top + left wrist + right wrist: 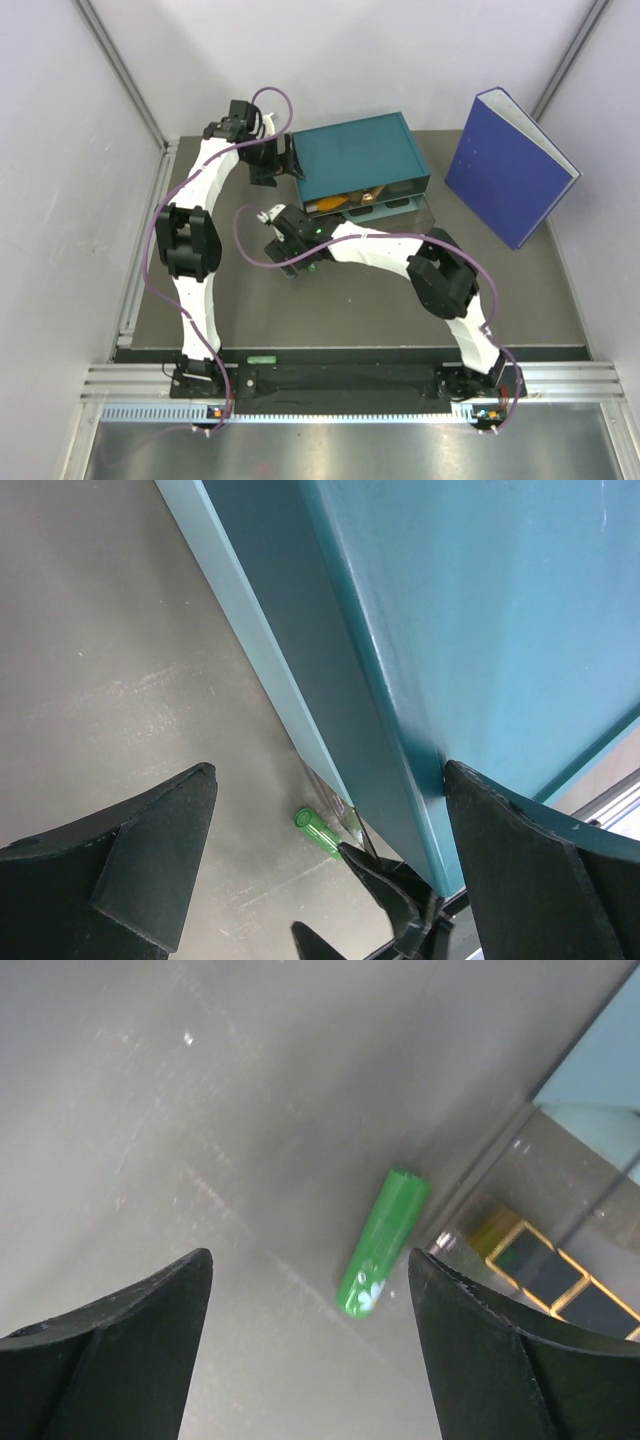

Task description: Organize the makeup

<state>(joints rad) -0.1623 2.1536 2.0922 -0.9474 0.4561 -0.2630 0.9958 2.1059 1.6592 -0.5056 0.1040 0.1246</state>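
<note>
A green capsule-shaped piece (pixel 383 1242) with a white flower print lies on the grey table beside the teal drawer box (pixel 365 160). My right gripper (pixel 308 1257) is open just above it, with the capsule nearer its right finger. It also shows in the left wrist view (pixel 320 830). My left gripper (pixel 328 770) is open, its fingers either side of the box's left lower edge. The clear drawer (pixel 385 205) stands pulled out and holds an orange tube (pixel 335 203) and black-and-gold cases (pixel 545 1260). In the top view the capsule's green end shows beside my right gripper (pixel 296 262).
A big blue binder (pixel 510 165) stands open at the back right. White walls close in the table on three sides. A metal rail (pixel 140 260) runs along the table's left edge.
</note>
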